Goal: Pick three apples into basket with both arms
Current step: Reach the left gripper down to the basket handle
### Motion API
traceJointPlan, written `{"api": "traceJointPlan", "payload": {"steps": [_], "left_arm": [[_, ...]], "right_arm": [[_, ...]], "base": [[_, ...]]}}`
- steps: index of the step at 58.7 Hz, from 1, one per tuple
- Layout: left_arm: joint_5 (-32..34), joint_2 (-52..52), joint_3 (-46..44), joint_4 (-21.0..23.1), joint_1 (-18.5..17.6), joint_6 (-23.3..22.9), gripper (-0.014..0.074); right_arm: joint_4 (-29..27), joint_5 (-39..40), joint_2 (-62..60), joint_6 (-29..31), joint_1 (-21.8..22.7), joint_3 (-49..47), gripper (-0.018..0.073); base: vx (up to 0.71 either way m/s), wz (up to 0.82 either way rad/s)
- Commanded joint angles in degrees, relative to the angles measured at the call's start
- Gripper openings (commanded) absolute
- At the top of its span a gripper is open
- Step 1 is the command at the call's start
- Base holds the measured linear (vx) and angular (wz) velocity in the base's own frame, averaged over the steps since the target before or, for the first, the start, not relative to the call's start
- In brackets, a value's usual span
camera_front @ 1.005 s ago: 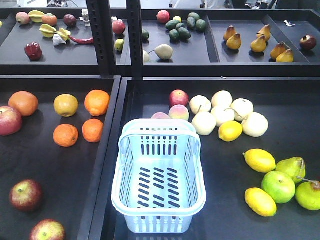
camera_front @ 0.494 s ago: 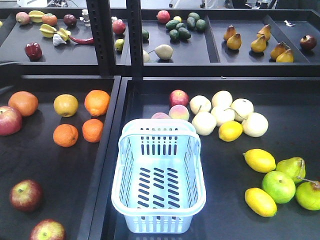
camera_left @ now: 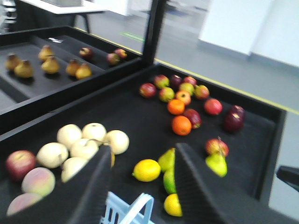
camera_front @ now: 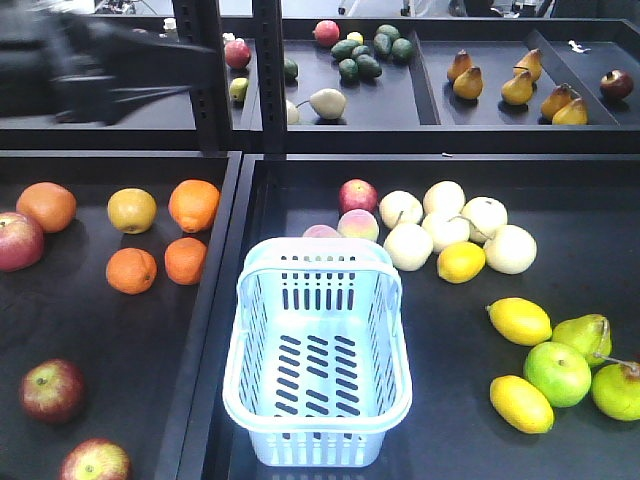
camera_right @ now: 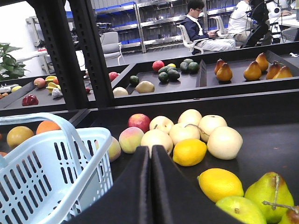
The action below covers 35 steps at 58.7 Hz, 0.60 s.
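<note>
l gripper (camera_left: 142, 156) jaws apart, r gripper (camera_right: 150, 151) pinched shut, basket (camera_front: 316, 448) empty at l edge of r tray (camera_front: 450, 345), red apples (camera_front: 51, 389) loose in l tray (camera_front: 100, 330); best drop l gripper over nearest one, clamp across widest part.

Left arm (camera_front: 90, 60) shows blurred with jaws spread; right jaws sit pressed together.
</note>
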<state>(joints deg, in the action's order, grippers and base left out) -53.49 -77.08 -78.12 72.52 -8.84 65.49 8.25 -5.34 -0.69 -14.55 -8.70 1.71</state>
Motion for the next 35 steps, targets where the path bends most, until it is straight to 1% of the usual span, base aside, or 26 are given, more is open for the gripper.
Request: {"api": "traceJointPlan", "payload": {"steps": [1,2,4,6,9,12,13,14,17,20,21,24,35], "left_arm": [[-0.37,-3.12,-7.15,-1.79,-5.39,-0.34,0.0477],[-0.37,-4.63,-8.41,-3.31,-7.21,-0.34,0.0494],[-0.32,-5.74,-10.09,-5.66,-8.49,-0.47,0.0510],[-0.35,-7.56,-12.10,-9.11,-10.43,-0.76,0.0524],[-0.42,-10.17,-14.66,-14.99,-13.66,-1.58,0.0528],[0.31,-12.18,-17.00,-22.89,-15.86,-2.31,0.0524],[0.59,-12.59,-17.39,-24.94,-16.53,-2.68,0.0523],[1.01,-13.15,-17.81,-27.88,-16.96,-3.35,0.0523],[1.58,-14.32,-18.16,-34.00,-18.30,-5.14,0.0523],[2.27,-15.72,-18.05,-38.60,-18.92,-6.89,0.0523],[2.66,-16.11,-18.05,-39.56,-19.15,-7.85,0.0523],[3.48,-17.53,-18.05,-40.58,-19.29,-8.57,0.0523],[3.67,-21.68,-18.05,-40.55,-19.29,-8.51,0.0523]], "right_arm": [[0.70,4.18,-0.65,0.39,0.20,0.67,-0.0005],[0.70,4.18,-0.65,0.39,0.20,0.67,-0.0005],[0.70,4.18,-0.65,0.39,0.20,0.67,-0.0005],[0.70,4.18,-0.65,0.39,0.20,0.67,-0.0005],[0.70,4.18,-0.65,0.39,0.20,0.67,-0.0005],[0.70,4.18,-0.65,0.39,0.20,0.67,-0.0005],[0.70,4.18,-0.65,0.39,0.20,0.67,-0.0005],[0.70,4.18,-0.65,0.39,0.20,0.67,-0.0005],[0.70,4.18,-0.65,0.39,0.20,0.67,-0.0005],[0.70,4.18,-0.65,0.39,0.20,0.67,-0.0005],[0.70,4.18,-0.65,0.39,0.20,0.67,-0.0005],[0.70,4.18,-0.65,0.39,0.20,0.67,-0.0005],[0.70,4.18,-0.65,0.39,0.20,0.67,-0.0005]], "base": [[0.00,0.00],[0.00,0.00],[0.00,0.00],[0.00,0.00],[0.00,0.00],[0.00,0.00],[0.00,0.00],[0.00,0.00],[0.00,0.00],[0.00,0.00],[0.00,0.00],[0.00,0.00],[0.00,0.00]]}}
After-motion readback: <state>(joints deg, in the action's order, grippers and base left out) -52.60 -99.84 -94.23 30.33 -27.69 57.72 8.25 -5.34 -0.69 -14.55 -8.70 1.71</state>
